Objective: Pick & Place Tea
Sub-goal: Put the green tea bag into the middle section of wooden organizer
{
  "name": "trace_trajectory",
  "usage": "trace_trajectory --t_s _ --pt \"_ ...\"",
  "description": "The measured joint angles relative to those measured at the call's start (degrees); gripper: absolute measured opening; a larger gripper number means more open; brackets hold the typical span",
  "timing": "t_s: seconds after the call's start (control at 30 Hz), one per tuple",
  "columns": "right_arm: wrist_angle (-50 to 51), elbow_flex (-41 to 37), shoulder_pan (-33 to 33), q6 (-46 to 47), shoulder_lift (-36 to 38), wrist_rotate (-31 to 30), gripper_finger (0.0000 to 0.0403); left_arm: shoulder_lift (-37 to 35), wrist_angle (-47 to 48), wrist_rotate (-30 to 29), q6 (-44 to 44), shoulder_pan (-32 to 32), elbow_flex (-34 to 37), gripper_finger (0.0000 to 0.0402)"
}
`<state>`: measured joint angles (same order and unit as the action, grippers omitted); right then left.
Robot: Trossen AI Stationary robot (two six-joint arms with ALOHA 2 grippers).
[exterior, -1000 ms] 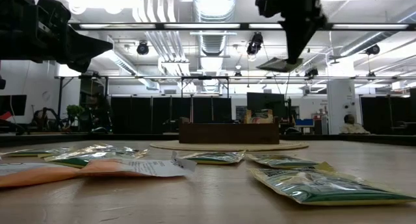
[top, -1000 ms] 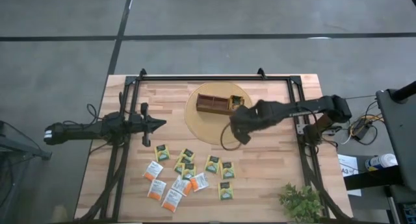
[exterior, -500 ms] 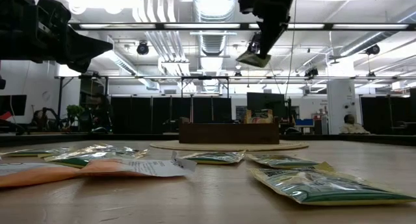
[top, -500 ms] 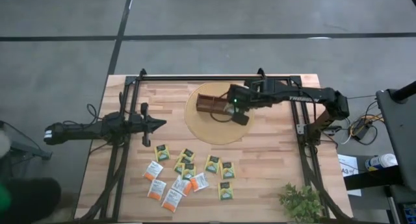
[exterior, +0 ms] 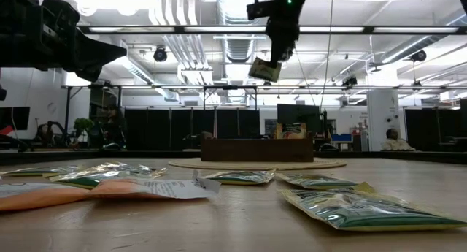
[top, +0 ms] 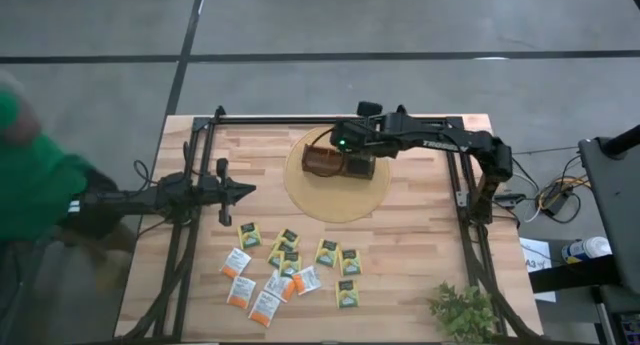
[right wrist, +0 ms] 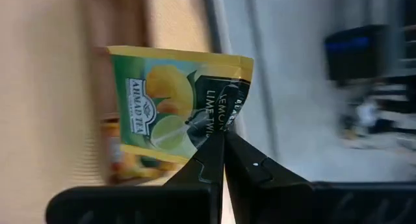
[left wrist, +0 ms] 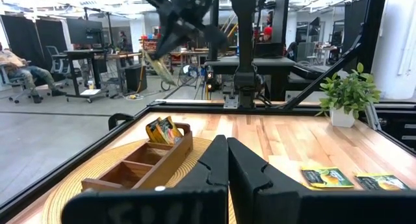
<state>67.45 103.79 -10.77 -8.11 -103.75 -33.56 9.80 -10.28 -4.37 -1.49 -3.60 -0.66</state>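
Having swung from the middle of the surface toward its far edge, now hanging above the wooden tray point(top: 338, 162) on the round mat point(top: 336, 197), right gripper point(right wrist: 223, 134) fingers clamping a yellow-green tea packet point(right wrist: 177, 107). Waiting near the left edge, left gripper point(left wrist: 227, 146) fingers pressing together, with the remaining tea packets point(top: 290, 268) lying scattered toward the near edge.

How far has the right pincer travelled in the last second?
Yes, it moved: the right pincer, shut on a lemon-lime tea packet, went from the round mat's right edge to above the wooden tray.

Bare wood between tray point(top: 338, 163) and scattered packets point(top: 290, 265) lies open
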Motion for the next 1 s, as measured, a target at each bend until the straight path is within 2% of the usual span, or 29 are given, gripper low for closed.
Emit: trace_trajectory --t_s 0.17,0.33,0.5,1.0 --pt "0.11 1.27 0.28 -2.88 -2.49 -8.86 0.0008 0.0 0.02 -0.01 0.01 0.0 0.01 0.0" --pt "-0.44 0.85 1.19 -6.44 -5.13 -12.27 0.0008 0.0 0.04 0.0 0.0 0.0 0.0 0.0" --pt "-0.81 0.72 1.63 -4.25 -9.34 -18.21 0.0008 0.0 0.07 -0.01 -0.01 0.0 -0.01 0.0" --pt "-6.06 0.66 1.78 1.83 -17.33 -19.34 0.0008 0.0 0.1 0.0 -0.01 0.0 -0.01 0.0"
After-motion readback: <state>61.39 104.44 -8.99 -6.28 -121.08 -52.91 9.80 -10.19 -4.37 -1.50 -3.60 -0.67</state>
